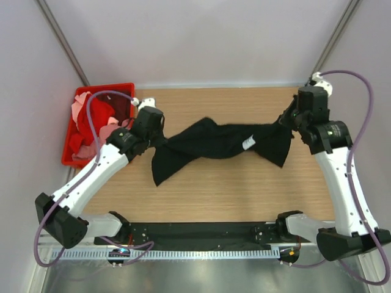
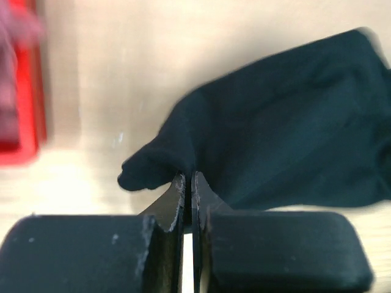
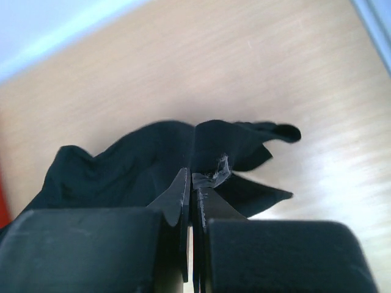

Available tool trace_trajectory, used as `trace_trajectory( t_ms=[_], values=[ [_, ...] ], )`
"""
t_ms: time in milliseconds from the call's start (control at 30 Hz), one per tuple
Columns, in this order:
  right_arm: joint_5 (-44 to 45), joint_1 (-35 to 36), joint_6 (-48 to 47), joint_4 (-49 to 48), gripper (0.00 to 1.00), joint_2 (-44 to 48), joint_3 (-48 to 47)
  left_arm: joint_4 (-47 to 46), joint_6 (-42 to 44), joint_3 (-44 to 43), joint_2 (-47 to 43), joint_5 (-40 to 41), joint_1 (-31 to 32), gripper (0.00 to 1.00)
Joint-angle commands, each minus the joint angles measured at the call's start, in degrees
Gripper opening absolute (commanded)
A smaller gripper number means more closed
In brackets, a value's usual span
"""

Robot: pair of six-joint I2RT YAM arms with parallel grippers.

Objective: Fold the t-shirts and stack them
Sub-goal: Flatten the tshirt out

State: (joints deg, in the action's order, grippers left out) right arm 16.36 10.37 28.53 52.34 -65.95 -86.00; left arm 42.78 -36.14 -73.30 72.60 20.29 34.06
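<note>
Held in the air over the middle of the tabletop (image 1: 232, 189), the black t-shirt (image 1: 214, 141) forms a rumpled band between the two arms, with its small white label (image 1: 248, 143) facing up right of centre. The left jaws are pinched closed on a bunched end of the shirt toward the left edge. The left wrist view shows only a thin slit between them, with cloth caught at their tips. The right jaws are likewise clamped on the shirt's other end near the far right corner, a fold gripped between their tips. One loose flap trails toward the near edge on the left side. A red plastic crate (image 1: 125, 91) sits at the far left corner, holding red and pink t-shirts (image 1: 98, 119).
</note>
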Motion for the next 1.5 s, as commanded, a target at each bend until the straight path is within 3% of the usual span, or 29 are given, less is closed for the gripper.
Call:
trace_trajectory(
  t_ms=[0, 100, 200, 300, 400, 433, 533, 633, 800, 1000, 1100, 1167, 1200, 1233, 1267, 1300, 1400, 1467],
  values=[
    [0.8, 0.0, -0.3, -0.4, 0.01, -3.9, 6.6, -1.6, -2.4, 6.5, 1.8, -2.3, 0.0, 0.00],
    [1.0, 0.0, -0.1, -4.2, 0.01, -8.1, 12.6, -2.1, -3.4, 11.8, 4.4, -4.4, 0.0, 0.00],
    [-3.9, 0.3, 1.2, -1.7, 0.01, -11.5, 17.6, -2.0, -4.6, 15.9, 4.8, -6.1, 0.4, 0.00],
    [-7.4, 2.0, 5.2, -2.5, 0.01, -3.2, 26.1, 0.3, -5.7, 17.9, 1.8, -6.8, 2.0, 0.02],
    [-10.8, 2.6, 8.0, -2.2, 0.13, 6.8, 33.9, 1.4, -6.7, 17.4, -3.2, -6.5, 2.5, 0.24],
    [-11.1, 2.7, 9.1, -1.0, 0.31, 8.2, 34.8, 1.3, -6.5, 16.8, -4.0, -5.8, 2.5, 0.42],
    [-7.3, 2.5, 9.1, -1.1, 0.55, 8.7, 33.3, -0.9, -4.5, 12.9, -2.8, -1.7, 2.2, 0.67],
    [-1.7, 0.9, 5.7, -3.5, 0.59, 0.5, 28.5, -1.3, -1.7, 6.4, 6.1, -0.3, 1.0, 0.71],
    [-5.9, -9.3, 3.4, -8.0, 0.59, -14.5, 23.0, -0.2, 2.1, -0.6, 20.7, -0.7, -0.1, 0.69],
    [-8.6, -12.2, 4.1, -13.7, 0.62, -25.4, 22.9, -5.6, 3.9, -0.6, 30.2, -7.8, -0.3, 0.68],
    [-9.8, -12.2, 4.2, -17.3, 0.61, -29.5, 23.4, -7.8, 4.3, -1.2, 34.2, -11.1, -0.3, 0.63],
    [-9.9, -12.3, 3.4, -19.2, 0.46, -30.4, 22.6, -7.7, 5.4, -2.8, 36.4, -11.2, -0.3, 0.40],
    [-10.0, -12.3, 3.0, -19.8, 0.36, -30.9, 20.2, -7.0, 5.6, -5.4, 36.8, -9.5, -0.4, 0.15],
    [-9.9, -12.2, 2.3, -19.3, 0.17, -31.2, 18.1, -4.3, 6.3, -7.8, 37.3, -8.2, -0.7, 0.07],
    [-10.4, -12.2, 2.1, -18.1, 0.06, -31.3, 15.4, -2.4, 6.2, -13.0, 37.4, -4.8, -1.2, 0.00],
    [-10.7, -12.2, 1.8, -15.4, 0.01, -30.6, 9.6, 1.6, 6.3, -16.4, 37.1, -3.1, -1.8, 0.00],
    [-11.1, -11.7, 1.5, -11.2, 0.01, -26.2, -1.0, 7.6, 6.7, -26.2, 33.1, 4.9, -1.9, 0.00],
    [-10.7, -11.3, 1.0, -9.5, 0.01, -23.8, -4.6, 8.5, 6.5, -27.9, 29.7, 7.3, -1.8, 0.00]
  ],
)
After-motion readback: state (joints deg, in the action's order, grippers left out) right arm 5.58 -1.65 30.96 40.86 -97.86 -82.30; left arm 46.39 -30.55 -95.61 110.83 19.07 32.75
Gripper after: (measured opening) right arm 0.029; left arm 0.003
